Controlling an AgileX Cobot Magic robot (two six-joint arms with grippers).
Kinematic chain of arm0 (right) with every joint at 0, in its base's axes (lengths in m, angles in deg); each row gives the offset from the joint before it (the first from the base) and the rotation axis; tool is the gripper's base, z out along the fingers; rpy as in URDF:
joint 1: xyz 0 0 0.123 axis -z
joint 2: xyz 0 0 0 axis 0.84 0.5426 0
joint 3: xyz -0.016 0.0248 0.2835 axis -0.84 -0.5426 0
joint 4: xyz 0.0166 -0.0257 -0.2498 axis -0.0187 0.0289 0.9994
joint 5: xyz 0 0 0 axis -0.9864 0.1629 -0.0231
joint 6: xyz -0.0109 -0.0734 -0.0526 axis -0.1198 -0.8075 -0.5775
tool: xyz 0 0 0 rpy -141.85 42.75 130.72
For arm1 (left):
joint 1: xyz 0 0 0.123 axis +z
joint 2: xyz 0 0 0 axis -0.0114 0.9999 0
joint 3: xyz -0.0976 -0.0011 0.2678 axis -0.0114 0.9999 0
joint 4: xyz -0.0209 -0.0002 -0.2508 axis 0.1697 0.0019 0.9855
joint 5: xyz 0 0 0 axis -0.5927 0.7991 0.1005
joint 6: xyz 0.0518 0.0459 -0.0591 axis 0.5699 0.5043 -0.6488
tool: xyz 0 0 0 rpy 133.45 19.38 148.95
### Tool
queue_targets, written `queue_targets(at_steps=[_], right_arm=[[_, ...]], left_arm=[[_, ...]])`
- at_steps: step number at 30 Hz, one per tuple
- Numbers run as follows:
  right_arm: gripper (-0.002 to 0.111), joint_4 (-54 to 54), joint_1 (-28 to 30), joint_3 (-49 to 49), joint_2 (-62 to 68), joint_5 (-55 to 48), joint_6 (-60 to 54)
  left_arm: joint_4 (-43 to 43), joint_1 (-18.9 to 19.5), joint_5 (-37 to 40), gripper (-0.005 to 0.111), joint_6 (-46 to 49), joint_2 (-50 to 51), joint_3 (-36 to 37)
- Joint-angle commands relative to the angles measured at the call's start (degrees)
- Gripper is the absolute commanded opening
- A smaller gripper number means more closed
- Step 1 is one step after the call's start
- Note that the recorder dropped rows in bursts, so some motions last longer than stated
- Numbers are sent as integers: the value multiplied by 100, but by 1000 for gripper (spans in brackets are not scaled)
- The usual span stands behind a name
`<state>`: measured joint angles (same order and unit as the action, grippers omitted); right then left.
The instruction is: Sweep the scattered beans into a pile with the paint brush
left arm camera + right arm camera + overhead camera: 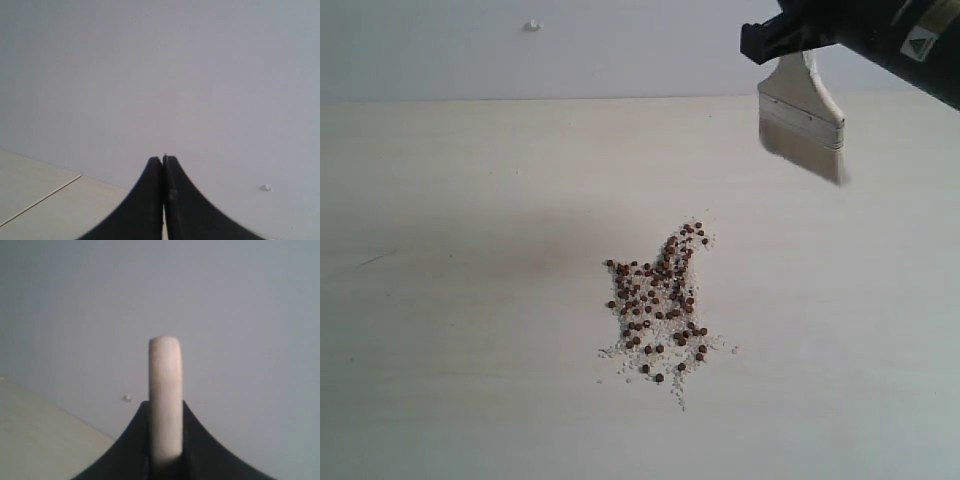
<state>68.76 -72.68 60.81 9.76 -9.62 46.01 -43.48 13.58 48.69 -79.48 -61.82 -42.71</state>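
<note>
Dozens of beans (658,305) in a loose patch, well apart from right claw (778,40) gripping paint brush (802,115)

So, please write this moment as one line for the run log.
right gripper: shut on paint brush, held in air | left gripper: shut, empty | beans: one loose patch, brush not touching

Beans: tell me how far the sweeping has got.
Done: the right gripper grips the paint brush by its handle, and the beans lie in one loose patch mixed with white grains. In hand: the brush hangs above the table, away from the patch, bristles touching nothing. Left: pull in the ragged edges and stray beans. The left gripper is shut and empty.
</note>
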Motion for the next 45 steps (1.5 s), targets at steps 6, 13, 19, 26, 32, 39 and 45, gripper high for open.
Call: queue_targets(at_steps=[6,13,19,26,32,39,45], right_arm=[[0,4021,1192,2374,2278,1129,3599],[0,2912,1215,2880,3927,2633,2198],[0,2817,1215,3185,4552,2633,2198],[0,3200,1215,3185,4808,2633,2999],[0,3957,1215,3185,4808,2633,3965],[0,4296,908,3185,4808,2633,4556],[0,4296,517,3185,4808,2633,4655]], left_arm=[[35,13,4,0,25,-37,12],[35,13,4,0,25,-37,12],[35,13,4,0,25,-37,12],[35,13,4,0,25,-37,12],[35,13,4,0,25,-37,12],[35,13,4,0,25,-37,12],[35,13,4,0,25,-37,12]])
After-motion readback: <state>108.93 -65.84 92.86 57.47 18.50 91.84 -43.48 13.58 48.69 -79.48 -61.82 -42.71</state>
